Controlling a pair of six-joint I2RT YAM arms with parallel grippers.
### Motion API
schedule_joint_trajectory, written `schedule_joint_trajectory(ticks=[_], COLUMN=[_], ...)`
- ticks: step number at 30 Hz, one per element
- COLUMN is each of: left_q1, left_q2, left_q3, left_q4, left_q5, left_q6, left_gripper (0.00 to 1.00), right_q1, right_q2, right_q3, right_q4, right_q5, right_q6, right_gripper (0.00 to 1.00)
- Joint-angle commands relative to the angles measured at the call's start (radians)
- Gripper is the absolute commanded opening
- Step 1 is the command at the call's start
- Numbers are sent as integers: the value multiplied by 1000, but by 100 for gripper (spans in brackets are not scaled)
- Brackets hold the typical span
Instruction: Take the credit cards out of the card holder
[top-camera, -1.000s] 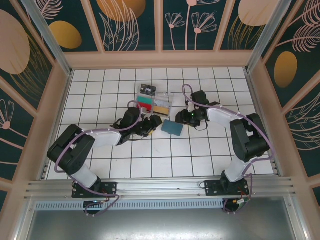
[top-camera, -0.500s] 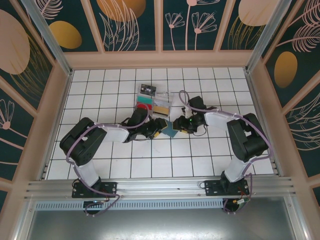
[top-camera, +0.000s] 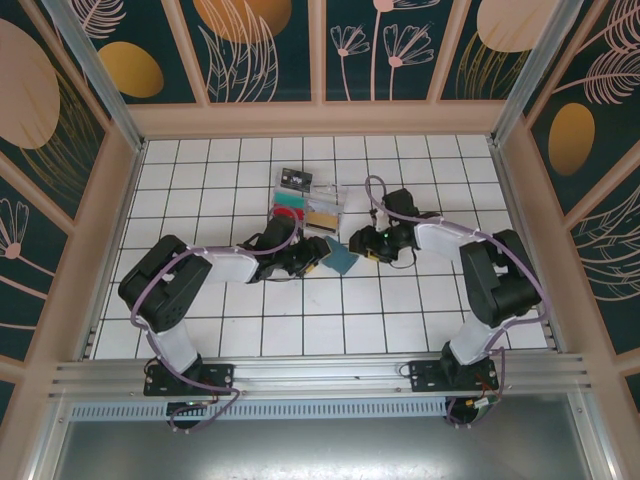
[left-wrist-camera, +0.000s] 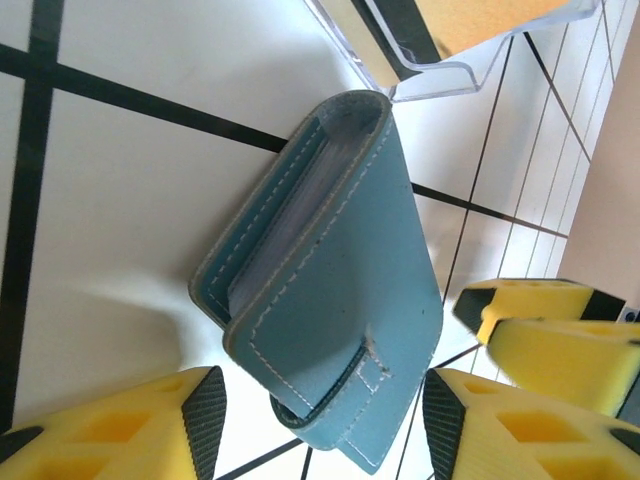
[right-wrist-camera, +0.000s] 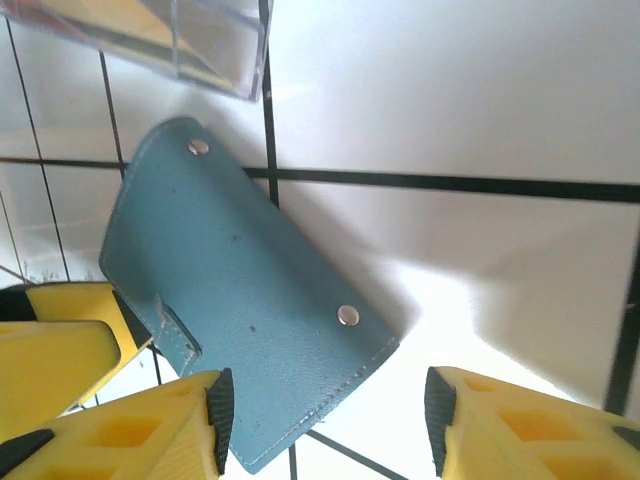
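The blue card holder (top-camera: 341, 260) lies shut on the white tiled table (top-camera: 200, 180), just beside the clear tray (top-camera: 318, 208). The left gripper (top-camera: 320, 258) and the right gripper (top-camera: 362, 243) sit on either side of it. Both have their yellow fingers (left-wrist-camera: 110, 425) spread apart around one end of it. Neither is squeezing it.

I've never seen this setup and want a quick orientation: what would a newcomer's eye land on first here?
The closed teal card holder lies mid-table on the white tiles. The yellow-padded left end effector and right end effector flank it from either side, with their jaws apart around its corners. A clear tray with coloured contents sits just behind it.
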Motion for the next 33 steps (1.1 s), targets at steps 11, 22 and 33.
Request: schedule_joint_trajectory(ticks=[11, 22, 33], left_q1=[5, 9, 22], left_q2=[33, 44, 10], left_q3=[-5, -23, -78], left_q4=[35, 176, 247], left_q5=[9, 64, 52], left_q6=[-49, -59, -79], left_gripper=[53, 51, 36], right_q1=[51, 60, 57], right_q2=[135, 173, 157], right_q3=[98, 47, 21], right_q4=[31, 83, 110], right_q5=[-64, -176, -213], right_q6=[-27, -10, 16], right_gripper=[40, 39, 39])
